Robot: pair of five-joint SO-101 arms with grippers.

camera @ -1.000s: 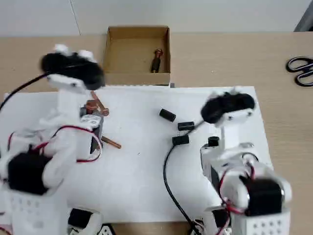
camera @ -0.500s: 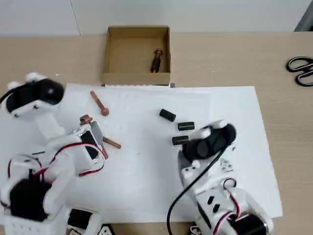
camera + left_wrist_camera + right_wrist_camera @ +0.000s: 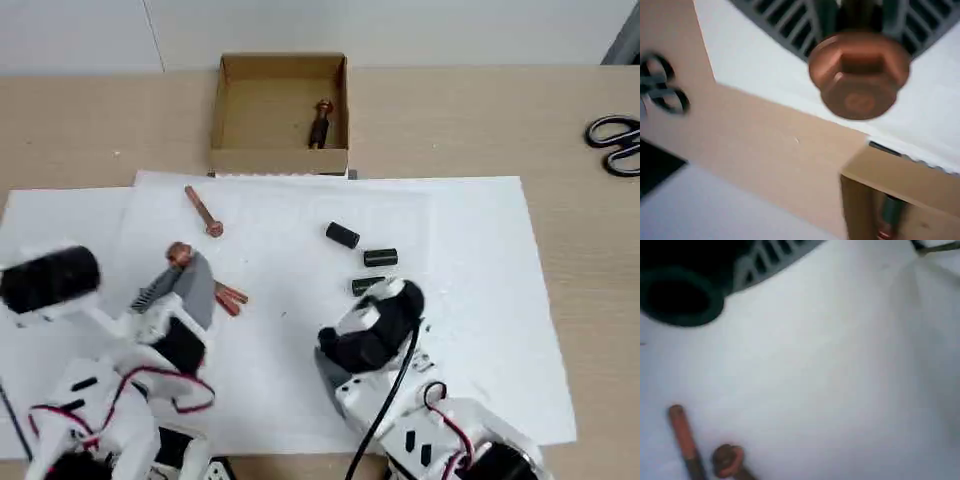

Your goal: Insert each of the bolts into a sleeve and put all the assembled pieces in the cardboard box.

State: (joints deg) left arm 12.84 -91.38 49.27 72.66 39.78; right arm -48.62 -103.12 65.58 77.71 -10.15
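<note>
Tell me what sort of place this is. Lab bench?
Probably a desk-style robotics bench, not a shop floor: a wooden table with white paper laid over it, scissors at the edge, a small cardboard box.

Bolt (image 3: 858,75) shank hidden, seemingly behind head.

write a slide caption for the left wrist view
Left gripper holds a copper bolt head-on over the white sheet, cardboard box and scissors beyond.

You have scissors (image 3: 615,143) lying on the bare wooden table (image 3: 450,120) at its far right edge, handles toward the white paper (image 3: 480,260), which covers the table's near part, well apart.
</note>
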